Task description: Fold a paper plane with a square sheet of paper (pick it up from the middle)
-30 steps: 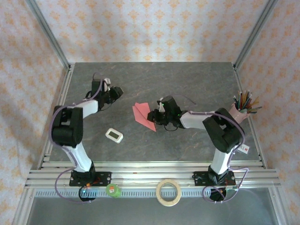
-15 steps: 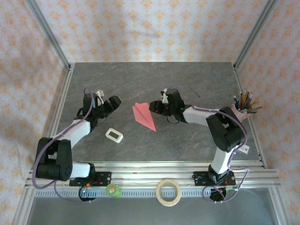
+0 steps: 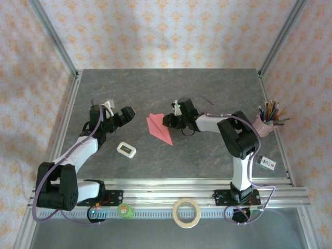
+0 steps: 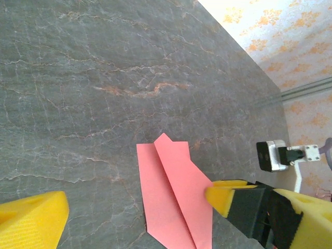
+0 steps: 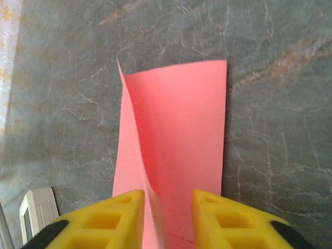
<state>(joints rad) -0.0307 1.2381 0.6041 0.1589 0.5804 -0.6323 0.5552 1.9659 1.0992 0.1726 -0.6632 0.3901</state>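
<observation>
Table (image 3: 207, 93) carries one paper plane (image 3: 158, 128), one white gadget (image 3: 126, 150).

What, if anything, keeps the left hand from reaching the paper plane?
Probably nothing, so yes: bare table separates the open left hand from the paper plane; the right hand is on its other side.

Pink-red paper plane (image 3: 158, 128), narrow folded dart, lying on the grey marbled desk (image 3: 218, 88) near its middle, nose pointing toward the near right, wider tail toward the far left, centre crease raised as a thin ridge between two flat wings
</observation>
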